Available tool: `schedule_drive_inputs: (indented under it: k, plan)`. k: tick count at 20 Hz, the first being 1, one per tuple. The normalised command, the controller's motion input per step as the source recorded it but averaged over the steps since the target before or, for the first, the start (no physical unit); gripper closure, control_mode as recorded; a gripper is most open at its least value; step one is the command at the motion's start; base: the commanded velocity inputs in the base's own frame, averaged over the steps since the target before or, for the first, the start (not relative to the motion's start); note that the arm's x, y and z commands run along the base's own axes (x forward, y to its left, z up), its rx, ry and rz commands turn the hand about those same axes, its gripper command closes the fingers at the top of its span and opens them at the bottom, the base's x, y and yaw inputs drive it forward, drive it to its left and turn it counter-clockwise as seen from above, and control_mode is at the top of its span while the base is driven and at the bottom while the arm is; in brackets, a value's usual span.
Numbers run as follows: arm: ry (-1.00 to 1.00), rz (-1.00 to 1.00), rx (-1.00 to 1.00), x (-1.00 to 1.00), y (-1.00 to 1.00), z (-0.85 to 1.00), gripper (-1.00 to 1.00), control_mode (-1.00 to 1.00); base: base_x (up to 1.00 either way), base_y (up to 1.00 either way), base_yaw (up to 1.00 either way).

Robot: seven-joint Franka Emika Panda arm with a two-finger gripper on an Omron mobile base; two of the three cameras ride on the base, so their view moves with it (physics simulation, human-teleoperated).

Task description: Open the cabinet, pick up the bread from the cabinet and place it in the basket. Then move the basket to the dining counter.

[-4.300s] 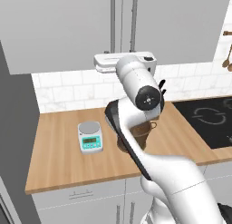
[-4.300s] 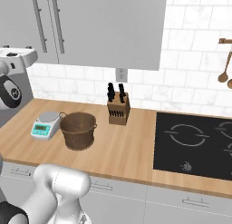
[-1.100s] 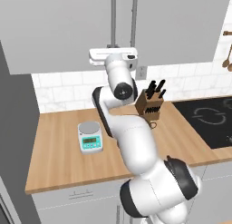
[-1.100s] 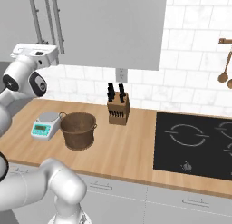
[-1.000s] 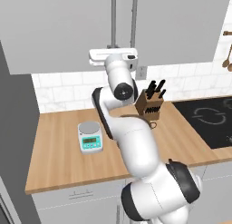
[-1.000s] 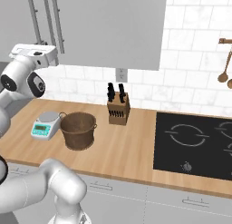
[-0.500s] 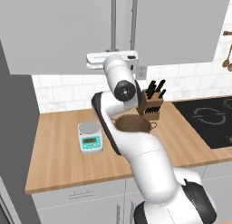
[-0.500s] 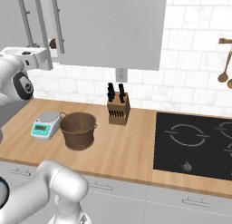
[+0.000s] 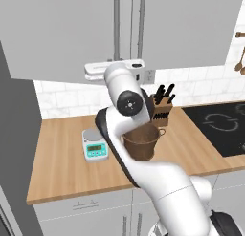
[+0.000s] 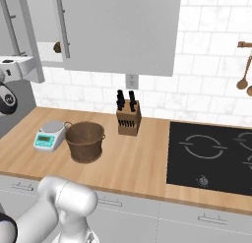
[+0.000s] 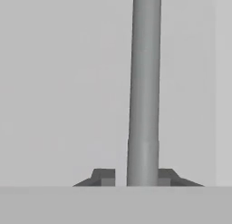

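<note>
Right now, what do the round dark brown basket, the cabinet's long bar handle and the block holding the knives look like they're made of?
Round dark brown basket: apparently aged metal, with a smooth, mottled wall. Long bar handle between the gripper fingertips: probably brushed metal, smooth silver-grey with a soft sheen. Knife block: seemingly wood, tan and matte.

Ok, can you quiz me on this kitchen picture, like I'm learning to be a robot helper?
1. True or false: the basket lies tipped on its side.
2. What stands between the tips of the claw?
3. The kitchen scale is: A inside the basket, B beside the basket, C on top of the basket.

Key: 1 false, it stands upright on the wood counter; 2 the cabinet's bar handle; 3 B.
</note>
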Motion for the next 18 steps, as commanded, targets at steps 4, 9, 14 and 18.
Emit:
schedule_drive_inputs:
  k: [4,9,14,18]
  plan:
    - [0.02,0.00,0.00,-0.63,0.62,0.00,1.00,-1.00,0.00,0.00,0.00]
    - [0.03,0.00,0.00,-0.63,0.62,0.00,1.00,-1.00,0.00,0.00,0.00]
    - [0.03,0.02,0.00,-0.53,0.61,0.00,1.00,-1.00,0.00,0.00,0.00]
    - [0.05,0.05,0.00,-0.39,0.49,0.00,1.00,-1.00,0.00,0.00,0.00]
